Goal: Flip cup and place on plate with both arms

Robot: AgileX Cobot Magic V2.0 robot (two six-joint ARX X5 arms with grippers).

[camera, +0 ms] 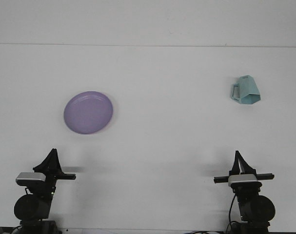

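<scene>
Grippers first: our left gripper (pixel 52 155) sits low at the near edge, below and a little left of the plate (pixel 88 112), and we can tell it is closed, since its tips merge into one dark wedge. That purple plate is bare and lies flat on the white table (pixel 157 146); we use it as our landmark. Far to the right of the plate, and slightly farther back, the pale green cup (pixel 246 91) lies upside down or tipped, its handle toward the plate. Our right gripper (pixel 239 157) waits well below the cup, likewise closed. We judge the risks as these: the cup's angled faces could slip from a pinch, and a poor handover between arms could drop it short of the plate.
</scene>
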